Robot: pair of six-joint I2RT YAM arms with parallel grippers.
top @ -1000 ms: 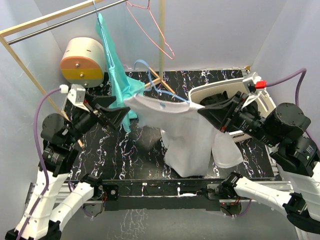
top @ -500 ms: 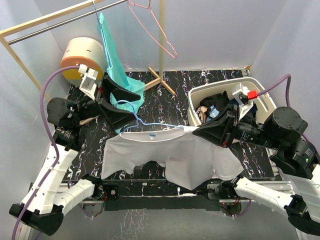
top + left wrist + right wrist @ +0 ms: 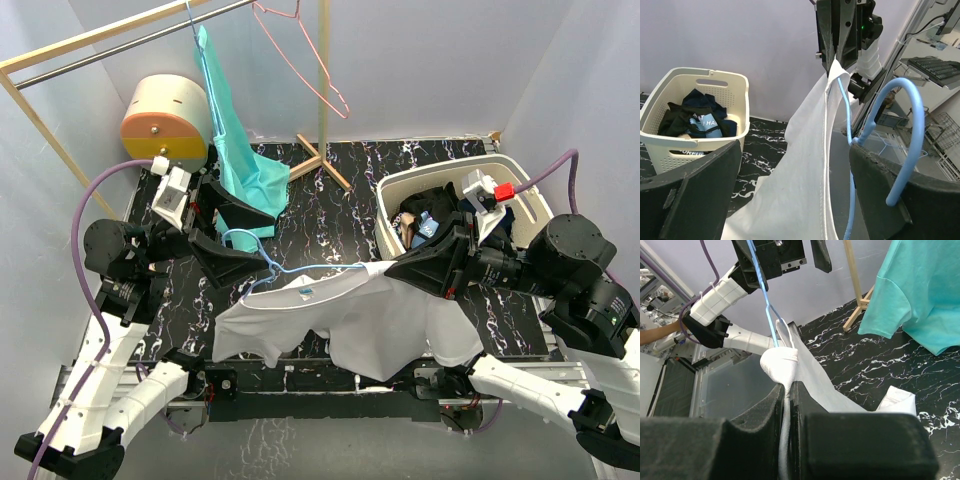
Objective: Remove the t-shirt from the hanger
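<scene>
Above the near edge of the table [image 3: 340, 190], the t-shirt [image 3: 370, 315] sags between the two arms, with the hanger [image 3: 300, 268] running along its top edge. The right gripper [image 3: 787, 390] is pinching a bunched shoulder. The left gripper [image 3: 262, 235] stands spread wide, the hanger's hook between its fingers.

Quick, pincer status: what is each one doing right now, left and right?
Left pincer: open, gripping nothing; the blue hanger hook sits by one finger.
Right pincer: closed, holding the white t-shirt.
</scene>
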